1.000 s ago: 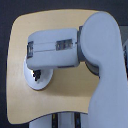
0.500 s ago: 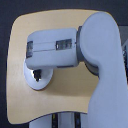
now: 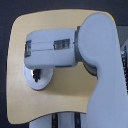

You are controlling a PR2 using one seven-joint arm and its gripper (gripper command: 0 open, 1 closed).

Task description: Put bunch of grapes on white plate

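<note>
The white plate (image 3: 42, 82) lies on the tan table toward the exterior view's left, and only its lower part shows below my arm. My forearm (image 3: 52, 50) stretches across the table above it and covers the plate's upper half. A small dark shape (image 3: 36, 75) pokes out under the arm's end, over the plate's centre. It is too blurred to tell whether it is the bunch of grapes, my gripper's fingers, or both. The jaws themselves are hidden by the arm.
The round-cornered tan table (image 3: 60, 107) fills most of the view. My bulky white upper arm and shoulder (image 3: 102, 65) cover its side at the exterior view's right. Dark floor lies beyond the table's edges.
</note>
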